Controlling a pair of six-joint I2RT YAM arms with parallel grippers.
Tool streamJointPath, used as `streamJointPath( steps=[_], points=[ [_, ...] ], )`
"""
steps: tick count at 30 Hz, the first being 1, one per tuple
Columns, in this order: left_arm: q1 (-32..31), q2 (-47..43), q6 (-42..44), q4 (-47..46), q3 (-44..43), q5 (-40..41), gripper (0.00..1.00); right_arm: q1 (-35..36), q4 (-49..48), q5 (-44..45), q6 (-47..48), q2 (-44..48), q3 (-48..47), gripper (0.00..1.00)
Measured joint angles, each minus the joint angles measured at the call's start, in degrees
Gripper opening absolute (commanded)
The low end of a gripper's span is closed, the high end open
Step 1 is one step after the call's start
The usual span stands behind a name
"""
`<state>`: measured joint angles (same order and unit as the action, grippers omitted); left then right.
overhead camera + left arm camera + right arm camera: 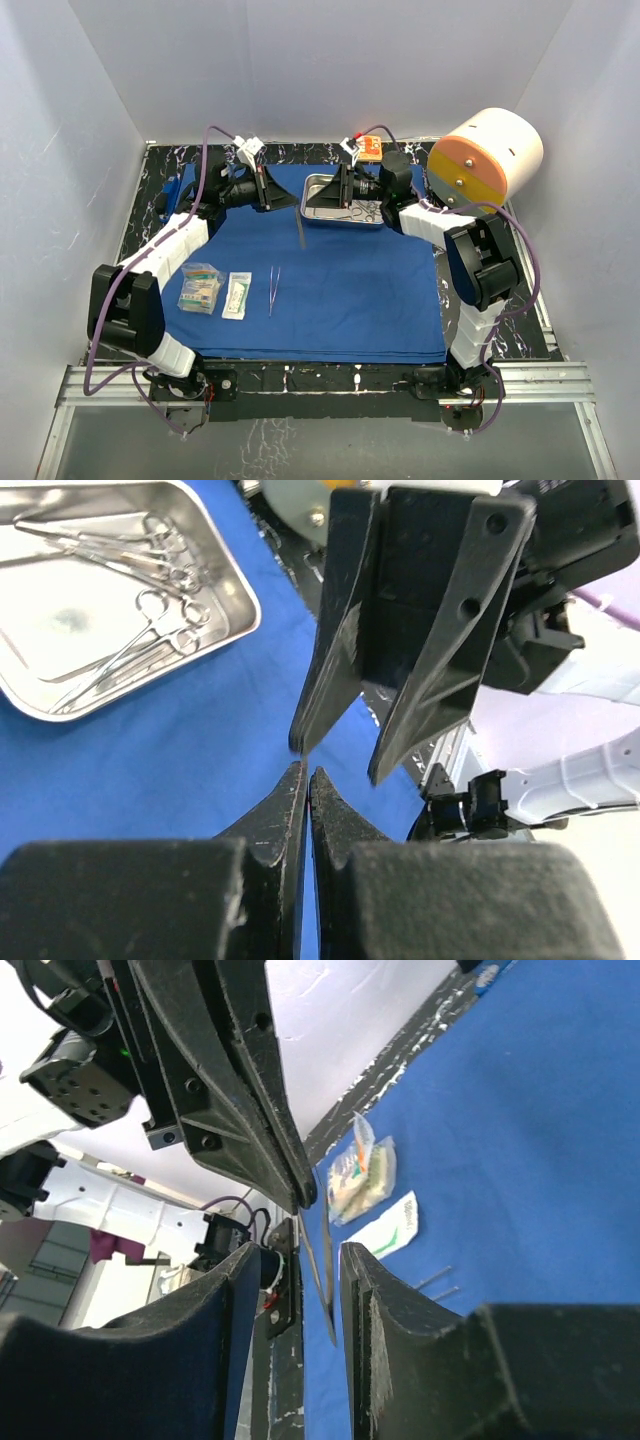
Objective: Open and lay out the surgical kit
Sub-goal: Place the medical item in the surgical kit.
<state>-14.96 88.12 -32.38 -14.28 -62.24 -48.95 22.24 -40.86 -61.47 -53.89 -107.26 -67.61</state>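
The royal-blue cloth (350, 290) lies spread flat. At its far edge stands the steel tray (312, 203), with scissors-like clamps (150, 630) inside it. My left gripper (295, 203) is shut on a slender steel forceps (300, 228) that hangs down from its tips above the cloth. My right gripper (335, 190) faces it tip to tip and is open. In the right wrist view the forceps (322, 1280) hangs in the gap between my right jaws without touching them. A second forceps (272, 290) and two clear packets (200, 287) (237, 295) lie on the near left of the cloth.
A big white-and-orange cylinder (485, 155) sits at the far right above the right arm. A small orange box (368, 150) is behind the tray. The black marbled table (150, 180) shows around the cloth, and white walls close in on three sides.
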Motion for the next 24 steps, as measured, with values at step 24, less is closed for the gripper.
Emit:
streamJointPath(
  steps=[24],
  points=[
    [-13.0, 7.3, 7.2, 38.9, -2.0, 26.5, 0.00, -14.5, 42.8, 9.2, 42.8, 10.9, 4.2, 0.34]
  ],
)
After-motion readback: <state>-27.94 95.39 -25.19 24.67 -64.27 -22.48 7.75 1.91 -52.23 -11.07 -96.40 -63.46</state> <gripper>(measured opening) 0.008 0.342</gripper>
